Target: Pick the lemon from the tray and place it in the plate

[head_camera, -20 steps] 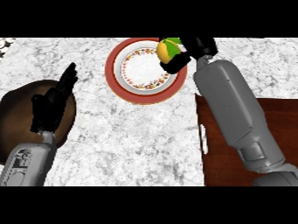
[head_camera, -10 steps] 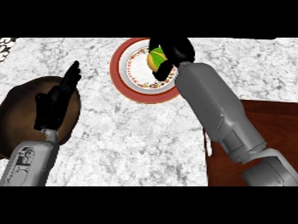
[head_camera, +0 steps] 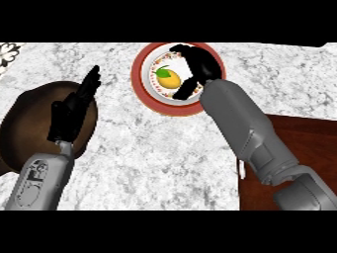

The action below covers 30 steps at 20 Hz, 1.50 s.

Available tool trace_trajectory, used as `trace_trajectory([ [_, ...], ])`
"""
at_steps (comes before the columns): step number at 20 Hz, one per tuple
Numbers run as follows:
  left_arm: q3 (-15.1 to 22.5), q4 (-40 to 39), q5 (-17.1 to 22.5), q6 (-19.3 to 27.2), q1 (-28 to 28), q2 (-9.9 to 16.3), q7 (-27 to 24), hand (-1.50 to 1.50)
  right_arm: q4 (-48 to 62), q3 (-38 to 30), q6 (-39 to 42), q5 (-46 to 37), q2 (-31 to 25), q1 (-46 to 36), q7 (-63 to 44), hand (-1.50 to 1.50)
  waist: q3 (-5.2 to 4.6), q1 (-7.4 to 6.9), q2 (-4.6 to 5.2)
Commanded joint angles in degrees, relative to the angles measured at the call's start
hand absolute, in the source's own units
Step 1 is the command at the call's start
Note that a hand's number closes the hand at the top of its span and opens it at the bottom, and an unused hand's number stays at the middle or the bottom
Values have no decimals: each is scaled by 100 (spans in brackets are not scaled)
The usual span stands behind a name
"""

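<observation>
Right hand [head_camera: 194, 64] over the plate [head_camera: 143, 93]: its black fingers [head_camera: 188, 85] hang just beside the lemon [head_camera: 168, 79], apparently uncurled and off the fruit, though whether a fingertip brushes it cannot be told from this steep angle. Lemon sits inside the plate, left of centre on the pale patterned well, small green stem end uppermost in view. Judgement: placement looks done or nearly so; the step in hand is the release and withdrawal. To do it well, lift the hand straight up and away from the fruit rather than sweeping sideways, since a round, smooth lemon on a shallow glazed dish would likely roll at a nudge. Plate: round, red rim, ornamented inner band, hard and glossy. Table [head_camera: 149, 158]: grey-white marbled stone. Dark reddish-brown tray [head_camera: 316, 143], wood-like, flat, at lower right under the right forearm. Left hand [head_camera: 72, 111] rests open, fingers straight and up, above a brown, round, long-handled pan [head_camera: 14, 133].
</observation>
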<state>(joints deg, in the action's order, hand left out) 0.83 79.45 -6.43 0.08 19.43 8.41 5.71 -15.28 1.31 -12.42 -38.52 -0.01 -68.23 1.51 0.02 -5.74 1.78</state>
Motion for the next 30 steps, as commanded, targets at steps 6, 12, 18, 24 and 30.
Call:
trace_trajectory([
  [6,-85,-120,38,-59,75,48,-83,0,-213,-908,-474,1600,1,-31,919,-150,5,20,-27],
  [12,-155,64,-28,137,-35,28,168,0,-339,-1602,-642,2088,-219,17,1062,-150,3,380,-110],
  [18,-145,2,-185,291,-288,-26,-87,0,-354,-1885,152,2360,-1236,437,1439,-150,1,483,-129],
  [24,-271,-15,-31,79,-326,65,-122,0,-321,-1962,896,2517,-1728,773,1771,-150,1,488,-139],
  [30,-362,-183,-14,15,-93,127,-120,0,48,-2067,1452,2541,-2380,902,2149,-150,4,441,-104],
])
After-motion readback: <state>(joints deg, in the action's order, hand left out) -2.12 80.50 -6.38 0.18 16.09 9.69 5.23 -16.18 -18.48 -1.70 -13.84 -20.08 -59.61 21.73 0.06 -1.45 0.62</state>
